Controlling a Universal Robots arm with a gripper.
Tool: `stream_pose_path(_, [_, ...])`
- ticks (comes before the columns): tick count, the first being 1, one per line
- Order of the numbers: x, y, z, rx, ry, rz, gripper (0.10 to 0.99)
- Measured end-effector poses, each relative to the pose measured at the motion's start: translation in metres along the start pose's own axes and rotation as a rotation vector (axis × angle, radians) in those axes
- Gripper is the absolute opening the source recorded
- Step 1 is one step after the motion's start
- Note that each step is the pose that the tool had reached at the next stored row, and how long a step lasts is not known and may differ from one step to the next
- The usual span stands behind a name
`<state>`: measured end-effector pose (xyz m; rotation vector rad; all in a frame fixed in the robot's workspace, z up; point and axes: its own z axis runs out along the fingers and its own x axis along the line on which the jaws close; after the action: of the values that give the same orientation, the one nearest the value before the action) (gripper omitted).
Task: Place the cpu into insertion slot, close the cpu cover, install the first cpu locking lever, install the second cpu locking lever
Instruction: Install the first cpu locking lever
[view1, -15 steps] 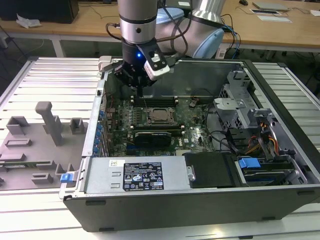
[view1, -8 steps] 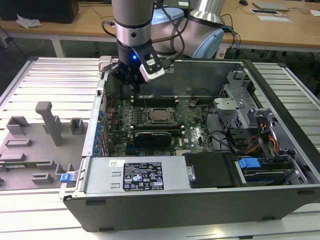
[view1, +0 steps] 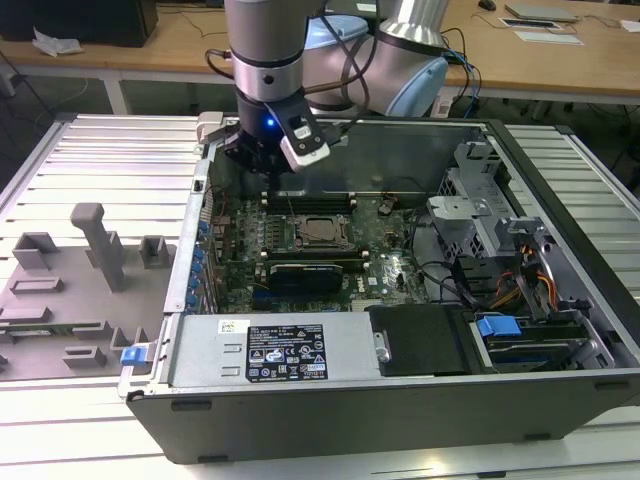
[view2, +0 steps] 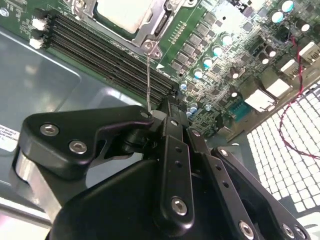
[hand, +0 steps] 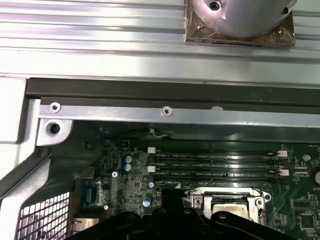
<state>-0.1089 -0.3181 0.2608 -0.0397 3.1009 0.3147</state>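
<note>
The cpu (view2: 122, 12), a pale square chip, lies flat in the insertion slot (view1: 322, 232) on the green board inside the open computer case. The silver cpu cover (view2: 159, 24) lies down over the chip's edges and also appears in the first wrist view as a frame (hand: 197, 200) around the chip (hand: 231, 205). A thin wire cpu locking lever (view2: 148, 75) rises from the socket's corner straight to my gripper (view2: 161, 109), which is shut on its end. In the exterior view the gripper (view1: 268, 175) hangs inside the case, to the exterior view's left of the socket and behind it.
Long black memory slots (view2: 100, 45) run between the socket and the case wall (hand: 165, 112). A black graphics card (view1: 305, 275) lies in front of the socket. The drive cage and cables (view1: 480, 220) fill the exterior view's right. A grey fixture (view1: 90, 270) stands outside the case.
</note>
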Motion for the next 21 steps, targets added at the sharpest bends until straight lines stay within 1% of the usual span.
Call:
stream_pose_path(2, [-0.0039,-0.0001,0.0006,-0.001,0.0,0.0,0.106])
stream_pose_path(4, [-0.0099,-0.0004,0.0011,-0.001,0.0,0.0,0.106])
stream_pose_path(5, [-0.0175,-0.0006,0.0016,-0.001,0.0,0.0,0.106])
stream_pose_path(7, [-0.0266,-0.001,0.0022,-0.001,-0.0001,0.0,0.106])
stream_pose_path(9, [-0.041,-0.0015,0.0029,-0.001,-0.0002,0.001,0.106])
stream_pose_path(11, [-0.0583,-0.002,0.0036,-0.001,-0.0002,0.001,0.106])
stream_pose_path(12, [-0.0643,-0.0022,0.0038,-0.001,-0.0002,0.001,0.106])
stream_pose_path(14, [-0.0653,-0.0023,0.0038,-0.001,-0.0001,0.001,0.106])
stream_pose_path(15, [-0.0649,-0.0022,0.0039,-0.001,-0.002,0.0,0.106])
stream_pose_path(16, [-0.0633,-0.0021,0.0039,0.0,-0.0296,-0.006,0.106])
stream_pose_path(18, [-0.061,-0.0022,0.0043,0.002,-0.0638,-0.013,0.106])
stream_pose_path(19, [-0.0588,-0.0024,0.0056,0.002,-0.0761,-0.015,0.106])
stream_pose_path(20, [-0.0582,-0.0025,0.006,0.002,-0.0812,-0.017,0.106])
stream_pose_path(21, [-0.0574,-0.0026,0.0066,0.002,-0.089,-0.019,0.106])
